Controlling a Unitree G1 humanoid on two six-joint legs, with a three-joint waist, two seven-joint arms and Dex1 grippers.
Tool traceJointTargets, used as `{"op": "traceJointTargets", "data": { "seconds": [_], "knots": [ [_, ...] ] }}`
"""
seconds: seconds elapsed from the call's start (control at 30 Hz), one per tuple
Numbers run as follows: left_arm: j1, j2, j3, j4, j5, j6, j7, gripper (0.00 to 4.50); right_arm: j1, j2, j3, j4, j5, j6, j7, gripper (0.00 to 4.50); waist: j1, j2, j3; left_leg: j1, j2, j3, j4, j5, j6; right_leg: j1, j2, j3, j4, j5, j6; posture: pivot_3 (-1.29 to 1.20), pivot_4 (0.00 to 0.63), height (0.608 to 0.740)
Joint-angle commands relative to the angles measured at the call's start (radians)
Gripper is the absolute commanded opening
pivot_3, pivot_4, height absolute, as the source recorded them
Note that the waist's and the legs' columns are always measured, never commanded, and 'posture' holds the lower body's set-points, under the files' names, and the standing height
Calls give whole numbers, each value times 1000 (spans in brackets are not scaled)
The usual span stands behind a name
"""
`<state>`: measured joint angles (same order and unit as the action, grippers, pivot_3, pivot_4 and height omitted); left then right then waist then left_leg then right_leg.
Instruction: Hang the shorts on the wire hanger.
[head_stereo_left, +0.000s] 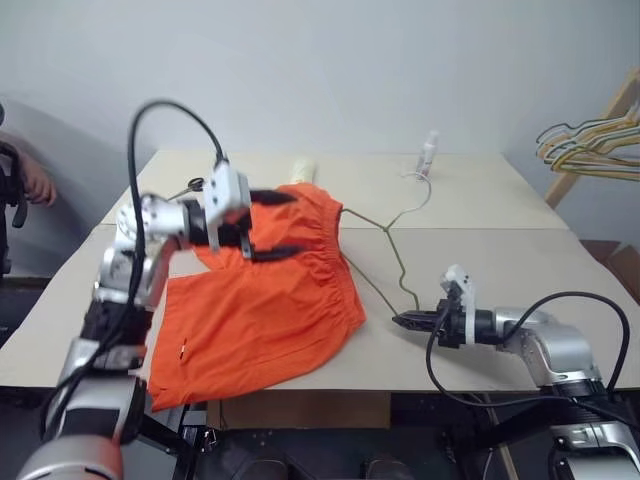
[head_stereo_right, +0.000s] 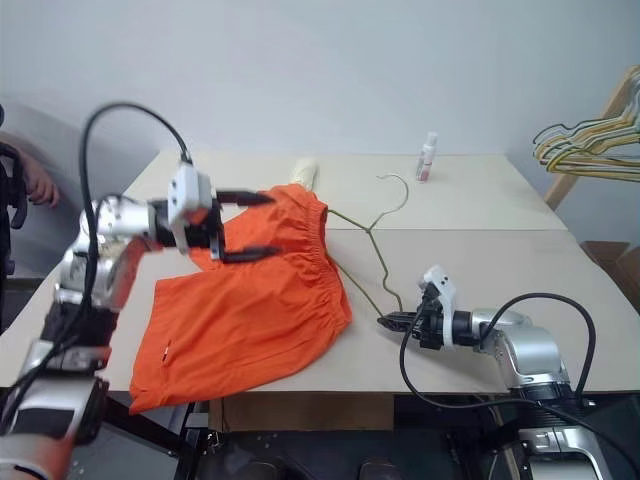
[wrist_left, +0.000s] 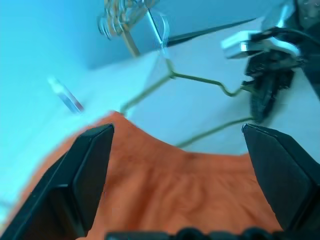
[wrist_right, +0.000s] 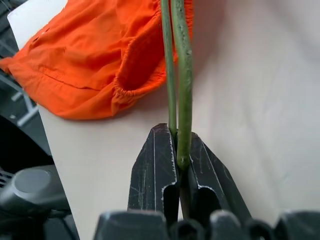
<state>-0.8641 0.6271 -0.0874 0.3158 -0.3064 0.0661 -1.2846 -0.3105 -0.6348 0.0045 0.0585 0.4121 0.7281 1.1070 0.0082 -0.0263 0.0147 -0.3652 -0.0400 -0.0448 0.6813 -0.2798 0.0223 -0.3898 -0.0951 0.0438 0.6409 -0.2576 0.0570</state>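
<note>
At far left edge, a person's hand (head_stereo_left: 38, 184), cut off by the frame. Next, left gripper (head_stereo_left: 268, 225) raised above the table (head_stereo_left: 480, 260), fingers spread wide, nothing between them, hovering just over the waistband of the shorts (head_stereo_left: 260, 310). Shorts spread flat, orange, reaching to the front table edge. Behind them a pale roll (head_stereo_left: 304, 168), half hidden by the fabric. Farther right, wire hanger (head_stereo_left: 395, 245) held up off the table, one end tucked under the waistband and lost from sight, hook near a small bottle (head_stereo_left: 429, 152). Right gripper (head_stereo_left: 409, 321) low at the table front, clamped tight on the hanger's corner. Far right, bunch of coloured hangers (head_stereo_left: 590, 145) on a wooden rack, cut off by the frame.
</note>
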Motion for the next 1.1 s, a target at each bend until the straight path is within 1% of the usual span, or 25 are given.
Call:
{"op": "traceJointTargets", "data": {
  "seconds": [0.03, 0.17, 0.27, 0.33, 0.43, 0.6, 0.73, 0.9, 0.93, 0.97, 1.1],
  "knots": [
    [-193, 13, -41, 253, 90, -132, -112, 4440, -61, -30, 23, -55, -13, -27, 4, 0, 0, 0, 1, 0, 0, 0, 0, 0, 0, 0, 0, 0, 0, 0, 0, 32, 0, 740],
    [-436, -11, -104, 574, 190, -227, -245, 4440, -109, -46, 59, -65, -48, -22, -22, 0, -2, -1, 3, -2, 0, 0, 2, 0, 0, 0, 2, -1, -1, 0, 0, 26, 0, 740],
    [-546, -28, -158, 741, 278, -329, -312, 4440, -128, -59, 77, -87, -70, -47, -24, 0, -2, 0, 3, -4, 0, 0, 3, 0, 1, -1, 2, -2, 0, -1, 1, 20, 0, 740],
    [-594, -42, -192, 814, 295, -342, -327, 4440, -136, -60, 79, -97, -76, -57, -34, 0, -2, -1, 4, -4, 0, 0, 3, 0, 1, -1, 1, -1, 0, -1, 1, 19, 0, 740],
    [-636, -57, -260, 882, 332, -375, -330, 4440, -140, -61, 88, -113, -82, -59, -43, 0, -3, -1, 6, -4, 0, 0, 4, 0, 1, -1, 2, -1, 0, -1, 2, 9, 0, 740],
    [-670, -81, -308, 940, 364, -395, -330, 4440, -119, -69, 111, -143, -112, -96, -55, 0, -6, -2, 8, -5, 0, 0, 5, -1, 2, -2, 2, -1, 1, -1, 2, 0, 0, 740],
    [-675, -97, -299, 966, 388, -384, -330, 4440, -101, -76, 123, -168, -139, -132, -65, 0, -12, -2, 8, -7, 0, 0, 5, -1, 2, -3, 2, -1, 1, -1, 2, -10, 0, 740],
    [-673, -96, -334, 985, 390, -372, -330, 4440, -101, -74, 114, -196, -137, -135, -81, 0, -21, -2, 8, -7, 0, 0, 6, -1, 2, -3, 2, -1, 1, -1, 2, -19, 0, 740],
    [-673, -97, -339, 987, 387, -365, -330, 4062, -101, -77, 118, -200, -143, -141, -81, 0, -21, -2, 8, -7, 0, 0, 6, -1, 2, -3, 2, -1, 1, -1, 2, -19, 0, 740],
    [-673, -98, -345, 989, 383, -358, -330, 3867, -100, -80, 121, -202, -147, -144, -82, 0, -23, -2, 8, -7, 1, 0, 6, -1, 2, -3, 2, -1, 1, -1, 2, -20, 0, 740],
    [-664, -98, -371, 989, 370, -347, -330, 2569, -90, -80, 131, -207, -166, -171, -89, 0, -23, -2, 8, -7, 1, 0, 6, -1, 2, -3, 2, -1, 1, -1, 3, -20, 0, 740]
  ]
}}
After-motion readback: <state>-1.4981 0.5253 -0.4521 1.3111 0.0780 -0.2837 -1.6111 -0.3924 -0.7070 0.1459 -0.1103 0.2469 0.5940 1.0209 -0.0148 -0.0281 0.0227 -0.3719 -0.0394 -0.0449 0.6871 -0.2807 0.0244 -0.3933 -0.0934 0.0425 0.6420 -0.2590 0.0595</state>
